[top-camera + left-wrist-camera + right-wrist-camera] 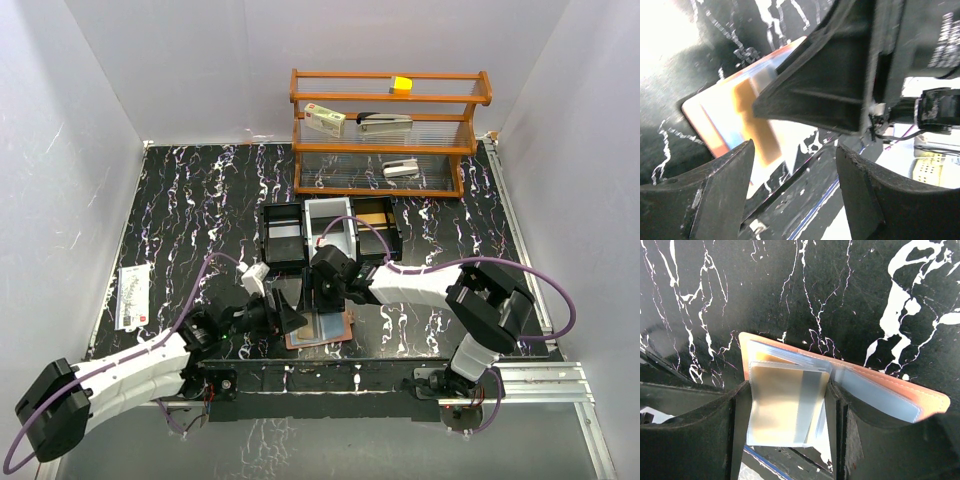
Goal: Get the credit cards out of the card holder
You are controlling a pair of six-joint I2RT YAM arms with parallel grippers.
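- Surface [200, 200]: black marble-look sheet with white veining, smooth, with a slight sheen.
- Card holder [932, 402]: salmon-pink leather-like cover, matt; its inner sleeves [785, 405] are clear glossy plastic.
- Left hand [792, 175] fingers [715, 200]: matt black plastic, grainy and scuffed.
- Rack [440, 98]: varnished orange-brown wood with ribbed clear plastic shelves.

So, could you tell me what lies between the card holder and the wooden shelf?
The black three-part tray lies between card holder and shelf; the top view shows it.
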